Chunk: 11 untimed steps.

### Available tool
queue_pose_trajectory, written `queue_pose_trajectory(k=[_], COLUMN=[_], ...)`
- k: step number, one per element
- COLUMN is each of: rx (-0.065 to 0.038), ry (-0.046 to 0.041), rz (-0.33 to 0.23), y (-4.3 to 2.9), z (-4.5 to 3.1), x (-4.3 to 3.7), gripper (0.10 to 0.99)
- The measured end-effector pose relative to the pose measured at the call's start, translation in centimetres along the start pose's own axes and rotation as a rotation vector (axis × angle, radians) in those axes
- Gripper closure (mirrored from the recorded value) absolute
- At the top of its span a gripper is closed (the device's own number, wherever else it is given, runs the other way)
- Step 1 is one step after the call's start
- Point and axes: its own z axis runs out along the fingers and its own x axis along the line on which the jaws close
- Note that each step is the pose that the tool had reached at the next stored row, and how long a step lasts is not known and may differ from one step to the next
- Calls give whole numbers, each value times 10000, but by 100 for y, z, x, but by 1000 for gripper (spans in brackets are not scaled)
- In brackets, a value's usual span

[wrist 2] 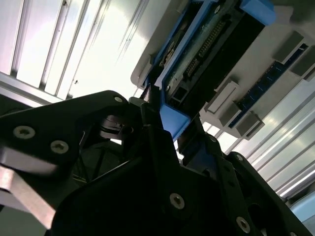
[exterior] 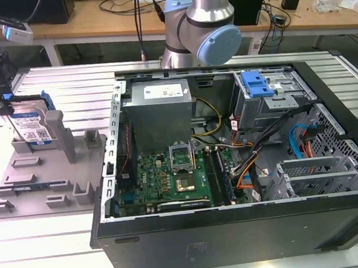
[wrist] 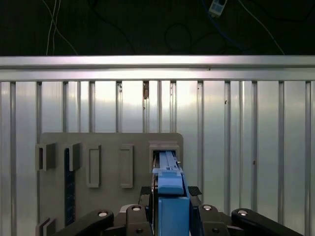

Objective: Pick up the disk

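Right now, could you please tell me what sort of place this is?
Probably a robotics lab or electronics workshop: an open PC case lies on a slatted metal table, a robot arm stands behind it, and cluttered benches line the back.

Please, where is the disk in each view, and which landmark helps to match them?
Exterior view: the disk stands on edge in the grey fixture, at the exterior view's left.
First wrist view: the disk edge-on, blue rail facing the camera, in the fixture's slot.
Second wrist view: the disk's blue rail and dark connector edge, beside the fixture's blocks.
Shared landmark: the grey fixture.
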Motion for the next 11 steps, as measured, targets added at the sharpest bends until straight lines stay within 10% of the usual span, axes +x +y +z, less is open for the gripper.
queue_pose_trajectory(k=[11], rx=[-1], ry=[0], rz=[0], y=[0], z=[24], x=[-1], gripper=[694])
